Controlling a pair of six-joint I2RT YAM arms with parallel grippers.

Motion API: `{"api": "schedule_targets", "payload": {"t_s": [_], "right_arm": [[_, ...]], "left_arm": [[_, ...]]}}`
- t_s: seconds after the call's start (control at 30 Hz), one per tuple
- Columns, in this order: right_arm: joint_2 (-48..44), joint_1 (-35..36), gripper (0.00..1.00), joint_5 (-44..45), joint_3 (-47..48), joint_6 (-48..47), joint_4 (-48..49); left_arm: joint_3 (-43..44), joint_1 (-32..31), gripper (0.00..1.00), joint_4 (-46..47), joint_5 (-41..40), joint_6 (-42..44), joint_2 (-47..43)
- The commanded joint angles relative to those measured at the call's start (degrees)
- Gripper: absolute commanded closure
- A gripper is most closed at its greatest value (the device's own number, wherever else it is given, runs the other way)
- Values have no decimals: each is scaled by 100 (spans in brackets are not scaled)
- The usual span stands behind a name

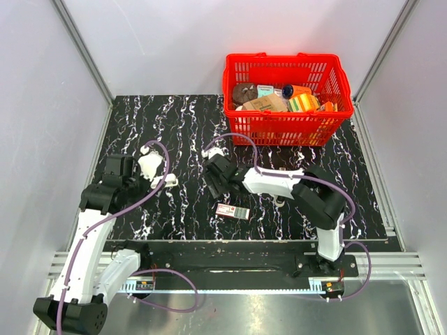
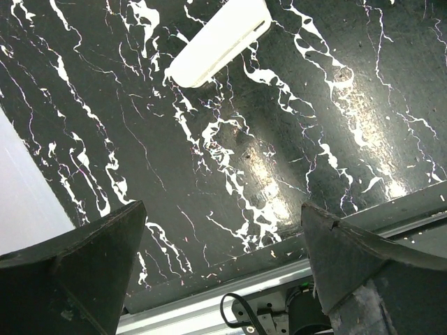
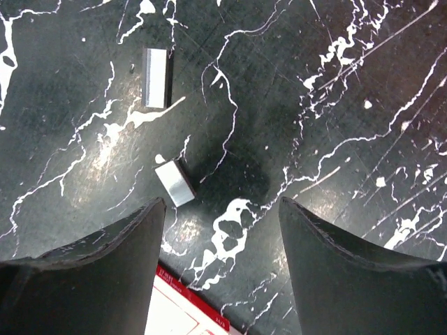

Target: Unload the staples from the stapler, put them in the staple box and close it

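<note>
A white stapler point(image 2: 218, 40) lies on the black marbled table, beyond my left gripper point(image 2: 223, 209), which is open and empty. In the top view the stapler point(image 1: 170, 180) shows just right of the left gripper point(image 1: 136, 180). Two short silvery staple strips point(image 3: 157, 78) point(image 3: 174, 183) lie loose on the table. My right gripper point(image 3: 222, 206) is open and empty, hovering just right of the nearer strip. A red-and-white staple box point(image 3: 178, 307) lies below it, and also shows in the top view point(image 1: 232, 211) in front of the right gripper point(image 1: 215, 183).
A red basket point(image 1: 332, 73) holding several items stands at the back right. The table's near edge and a metal rail point(image 2: 209, 300) show between the left fingers. Grey walls enclose the table on both sides.
</note>
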Motion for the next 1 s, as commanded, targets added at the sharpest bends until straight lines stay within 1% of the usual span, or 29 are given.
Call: {"api": "schedule_targets", "payload": {"t_s": [0.0,0.23,0.37,0.53,0.87,0.97], "right_arm": [[234,25,27,-154,412,-314,95],[498,25,27,-356,676,-508,24],[656,25,30,-400,764,-561,-2],[771,25,42,-409,764,-561,-46],[806,25,79,-321,887,-491,-222],[736,25,84,-260,879,-385,-327]], "left_arm": [[-32,19,1,18,-182,-31,-104],[-50,19,1,88,-165,-48,19],[-103,27,1,150,-165,-40,10],[-155,19,1,176,-165,-57,37],[-199,19,1,185,-182,-66,-7],[-226,19,1,194,-182,-66,-51]]}}
